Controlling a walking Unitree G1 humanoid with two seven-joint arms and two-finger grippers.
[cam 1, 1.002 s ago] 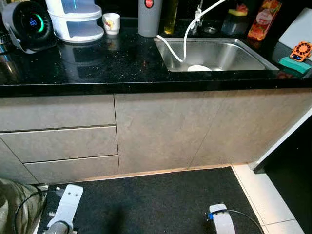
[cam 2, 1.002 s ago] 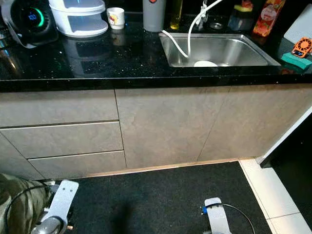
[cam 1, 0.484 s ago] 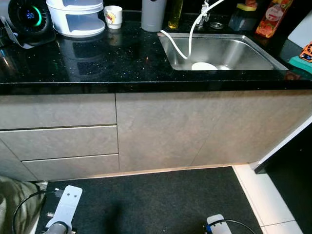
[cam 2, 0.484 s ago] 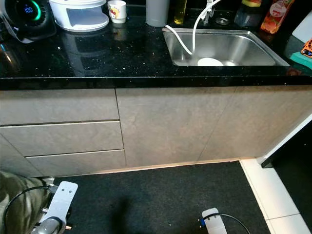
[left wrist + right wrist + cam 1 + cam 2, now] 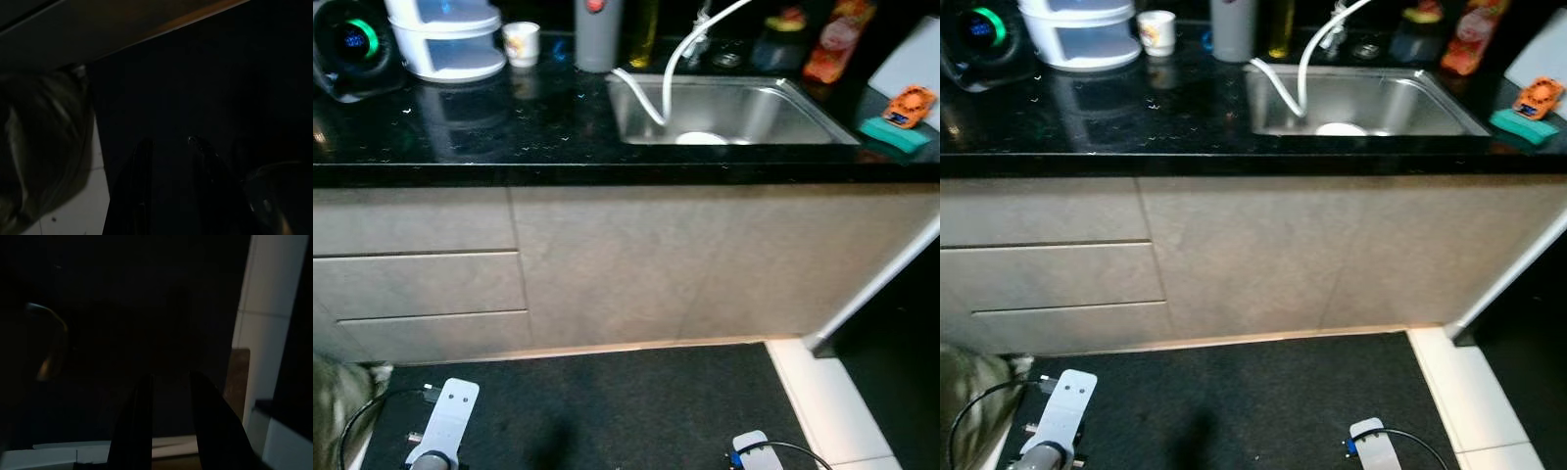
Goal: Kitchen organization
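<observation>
A black stone counter [image 5: 460,137] runs across in front of me, with a steel sink [image 5: 734,108] set in it. A white dish [image 5: 701,138] lies in the sink and a white hose [image 5: 656,98] loops into it. On the counter stand a white stacked container [image 5: 445,44], a small white cup [image 5: 521,44] and a grey canister [image 5: 595,39]. Both arms hang low over the floor mat. My left gripper [image 5: 169,142] and right gripper [image 5: 168,374] each show two dark fingers with a gap and nothing between them.
A round black device with a green ring [image 5: 352,44] sits at the counter's left end. An orange packet [image 5: 827,49], an orange gadget [image 5: 908,105] and a green sponge [image 5: 893,132] are at the right. Grey drawers [image 5: 421,284] are below, over a black mat [image 5: 607,411] and white tiles [image 5: 832,401].
The whole view has slid left and is slightly blurred, so the camera has turned to the right. Both arms still hang low as before.
</observation>
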